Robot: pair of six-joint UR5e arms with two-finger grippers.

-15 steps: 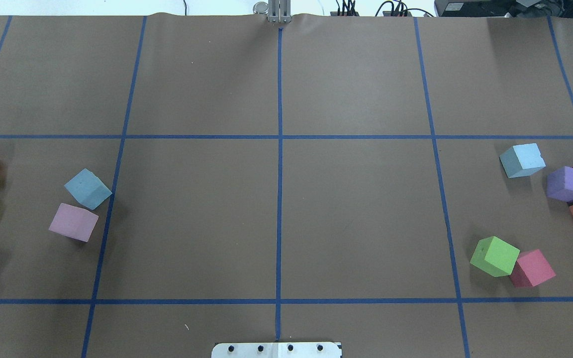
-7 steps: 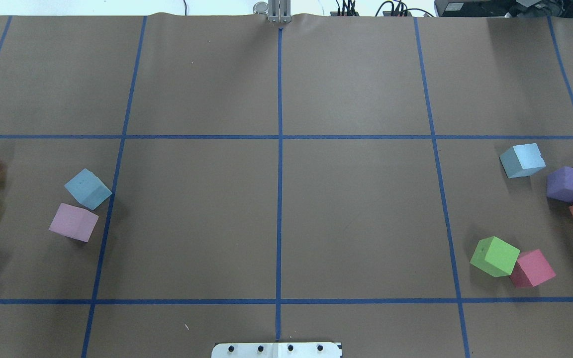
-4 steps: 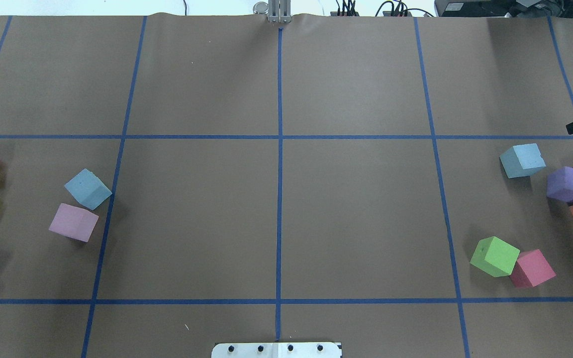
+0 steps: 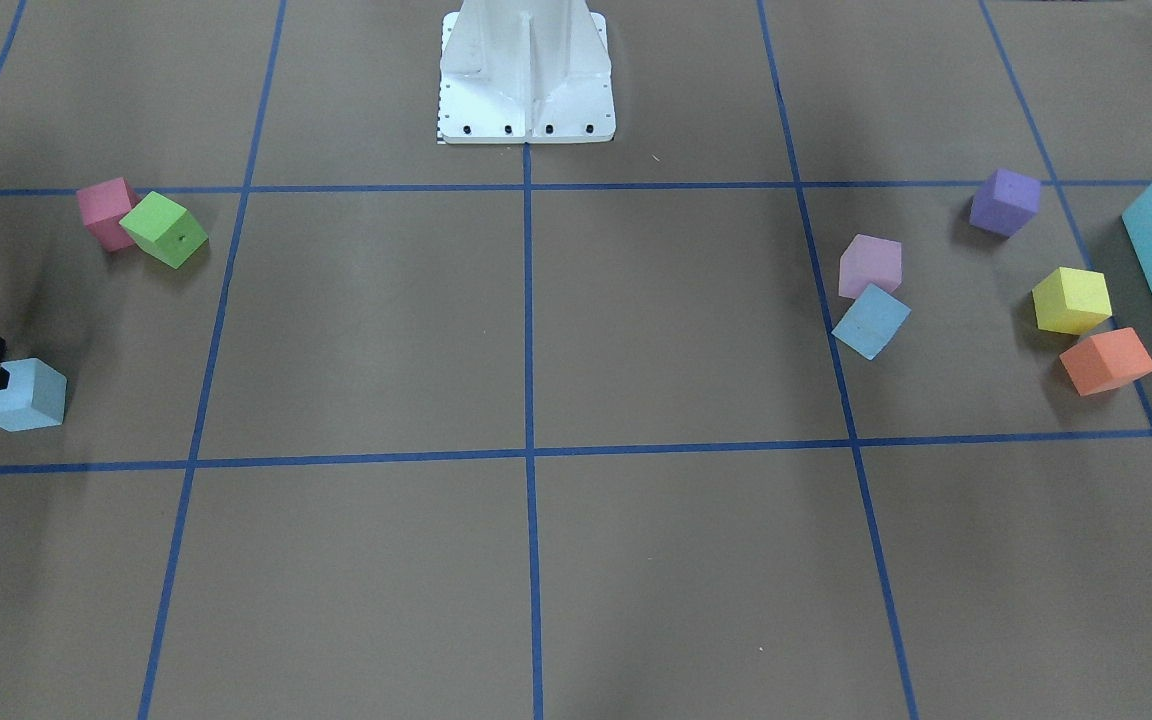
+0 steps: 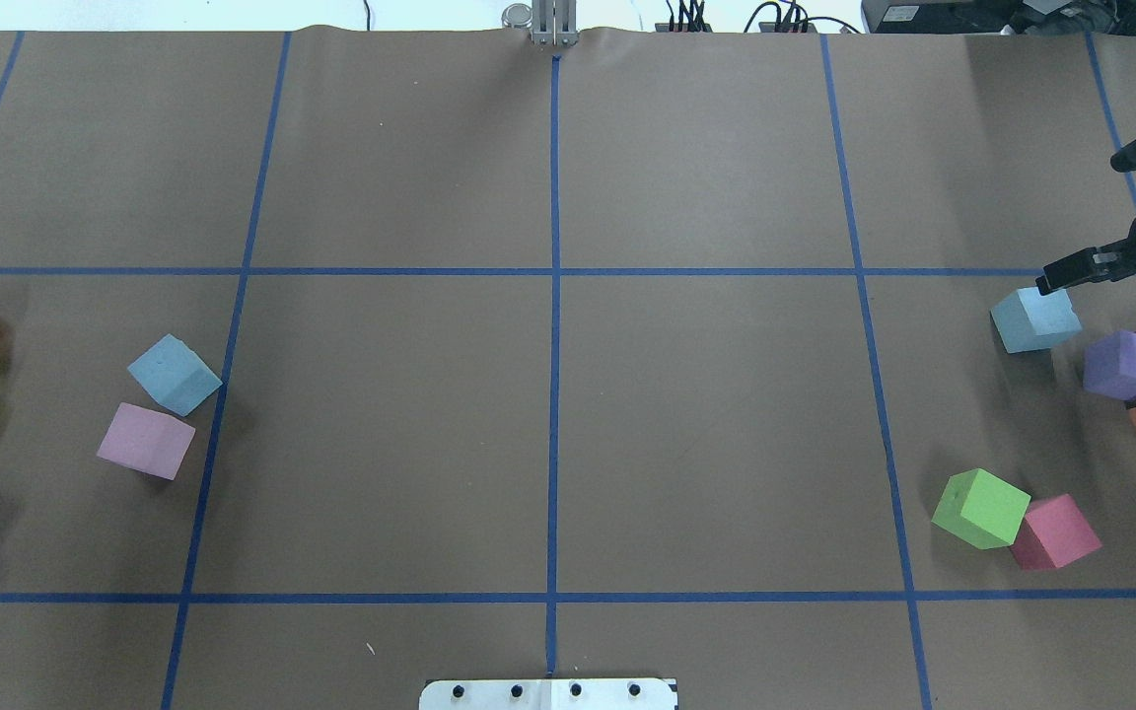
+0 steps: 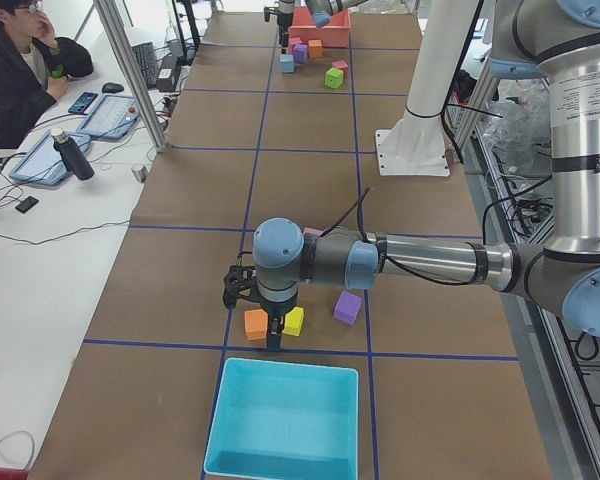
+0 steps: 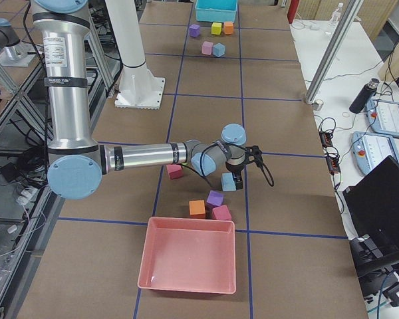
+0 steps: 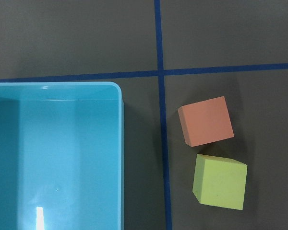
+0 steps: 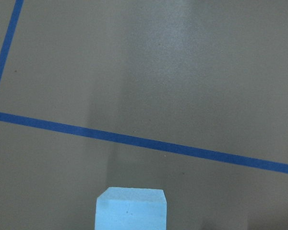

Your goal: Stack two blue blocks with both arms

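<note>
Pale sky-blue foam cube (image 5: 1034,318): on table, just beside a fingertip of the right gripper (image 5: 1086,222), which is spread wide. Second sky-blue foam cube (image 5: 174,375): apart from the left gripper (image 6: 252,308); its spread cannot be told.

Wide bare bench (image 5: 706,414) is stretching between two clusters of blocks. On the robot's right, a purple block (image 5: 1127,365) is sitting near one side of a blue block (image 5: 1036,319), its centre-facing side lying open; on the left, a lilac block (image 5: 146,441) is touching the second blue block (image 5: 175,375).
</note>
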